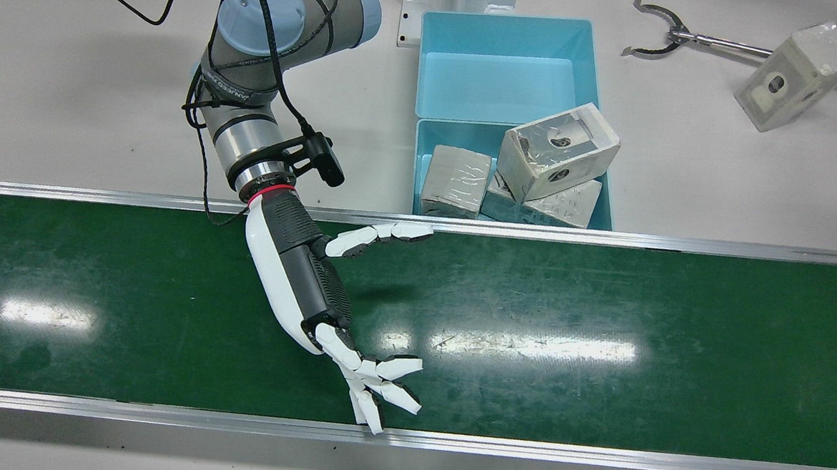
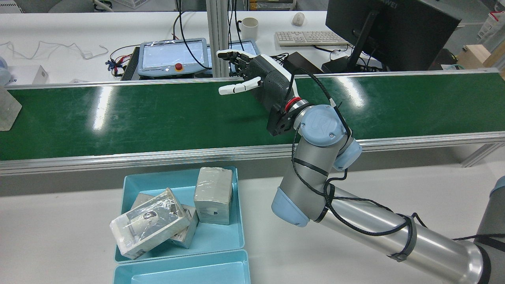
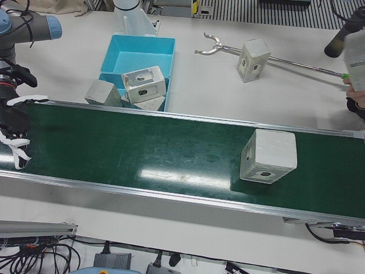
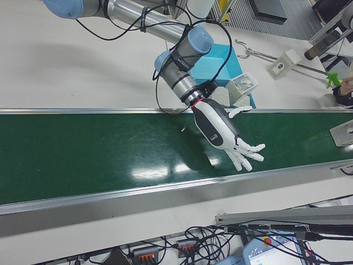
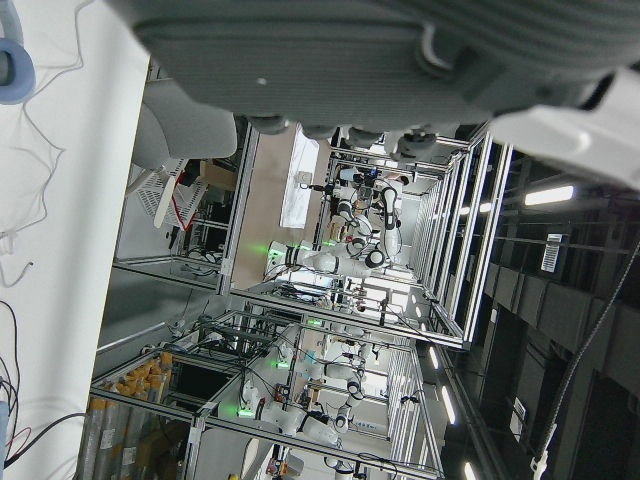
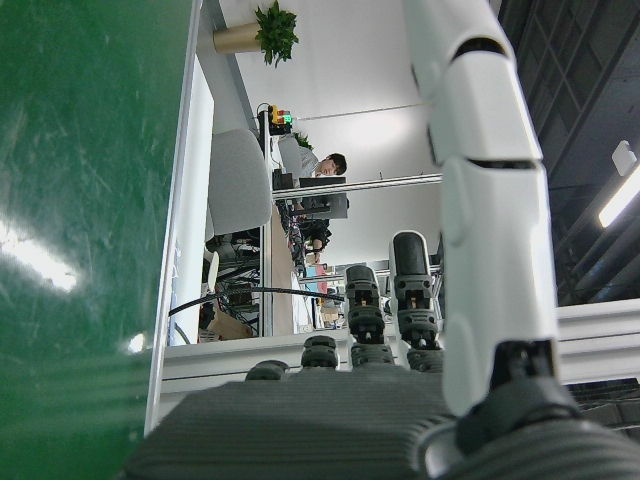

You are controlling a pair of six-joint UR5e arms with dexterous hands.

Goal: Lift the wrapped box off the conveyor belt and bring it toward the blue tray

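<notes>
The wrapped box [image 3: 268,156] is a grey-white cube in clear film, standing on the green conveyor belt [image 3: 142,148]. It also shows at the left edge of the rear view [image 2: 6,112] and the right edge of the right-front view [image 4: 343,132]. My right hand [image 1: 321,297] is open and empty, fingers spread, held over the belt far along it from the box [image 2: 256,79] [image 4: 223,132] [image 3: 14,123]. The blue tray [image 1: 605,182] lies beside the belt, just behind my right hand. My left hand shows only as a dark palm [image 5: 330,50] in its own view.
The near blue tray holds three wrapped boxes [image 1: 557,149] [image 2: 213,195]; a second, empty blue tray [image 1: 500,23] adjoins it. Another wrapped box [image 1: 797,75] and a metal grabber tool [image 1: 666,32] lie on the white table. Aluminium rails [image 1: 184,419] edge the belt.
</notes>
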